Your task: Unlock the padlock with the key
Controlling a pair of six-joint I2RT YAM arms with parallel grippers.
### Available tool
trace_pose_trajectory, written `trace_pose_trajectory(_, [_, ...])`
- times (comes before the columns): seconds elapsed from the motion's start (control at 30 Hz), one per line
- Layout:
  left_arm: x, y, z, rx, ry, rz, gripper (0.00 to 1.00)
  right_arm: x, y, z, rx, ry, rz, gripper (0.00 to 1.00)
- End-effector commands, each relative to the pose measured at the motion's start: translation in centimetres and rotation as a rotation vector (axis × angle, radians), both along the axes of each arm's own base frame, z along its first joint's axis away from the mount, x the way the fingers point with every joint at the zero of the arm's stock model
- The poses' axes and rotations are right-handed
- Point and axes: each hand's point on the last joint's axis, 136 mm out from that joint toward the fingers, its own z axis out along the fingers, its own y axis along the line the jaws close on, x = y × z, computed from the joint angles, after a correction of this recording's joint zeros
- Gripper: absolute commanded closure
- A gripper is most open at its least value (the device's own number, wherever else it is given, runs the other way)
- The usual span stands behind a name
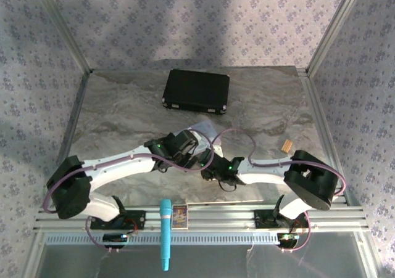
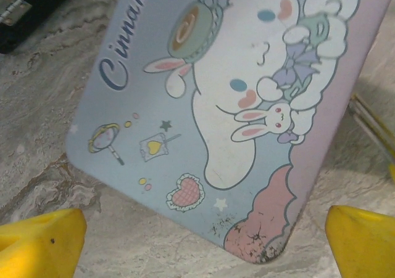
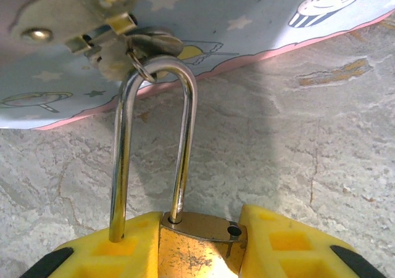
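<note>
A grey marble-veined surface [image 1: 123,111], boxed in by lilac floral-papered walls [image 1: 185,19], carries a black rectangular case [image 1: 196,90] at its far edge. Near its middle the right fingers [image 3: 290,247] are clamped on the small brass padlock [image 3: 197,256], whose silvery shackle [image 3: 121,167] passes through the metal hasp [image 3: 68,10] of a pastel blue cartoon tin [image 2: 216,105]. The left fingers [image 2: 43,244] stand wide apart above that tin, holding nothing.

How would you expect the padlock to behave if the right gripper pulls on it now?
The padlock looks like solid brass and steel, so it is probably stiff and heavy for its size. Its smooth body may slip in the right gripper. Since its shackle hooks through the hasp of the tin, a pull would likely drag the tin along.
</note>
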Motion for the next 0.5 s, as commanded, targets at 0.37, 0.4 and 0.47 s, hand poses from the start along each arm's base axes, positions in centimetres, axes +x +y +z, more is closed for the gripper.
trace_pose_trajectory(0.37, [0.6,0.2,-3.7,0.224,-0.049,-0.026,0.32,1.6,1.1,-1.3,0.23,0.008,-0.135,0.75])
trace_pose_trajectory(0.4, [0.5,0.1,-4.0,0.228,-0.045,-0.03,0.32,1.7,1.4,-1.2,0.255,0.011,-0.142,0.75])
trace_pose_trajectory(0.47, [0.3,-0.2,-4.3,0.22,-0.032,-0.039,0.34,2.1,2.1,-1.0,0.298,0.011,-0.15,0.75])
